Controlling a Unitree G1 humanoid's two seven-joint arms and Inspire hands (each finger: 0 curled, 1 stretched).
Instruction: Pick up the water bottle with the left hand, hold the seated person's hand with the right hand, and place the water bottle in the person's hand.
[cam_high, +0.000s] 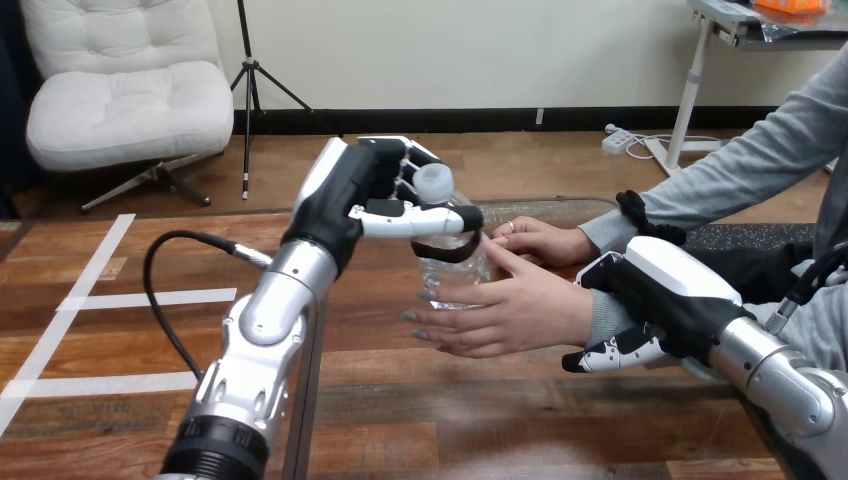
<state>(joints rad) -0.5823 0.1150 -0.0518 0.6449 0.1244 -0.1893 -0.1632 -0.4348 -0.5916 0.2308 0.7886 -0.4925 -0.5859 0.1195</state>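
Observation:
My left hand (352, 196) is shut on the upper part of a clear water bottle (452, 276) with a white cap (433, 183), its thumb lying across the neck. The bottle stands upright above the table's middle. The person's hand (505, 312) reaches in from the right and its fingers wrap the bottle's lower body. My right hand (668, 296) is curled round that arm's wrist, fingers over the far side and thumb under it. The person's other hand (545, 240) rests on the table just behind.
The wooden table (420, 420) has white tape lines (95, 300) at the left. A black cable (160, 300) loops off my left forearm. A dark mat (760, 236) lies at the table's far right.

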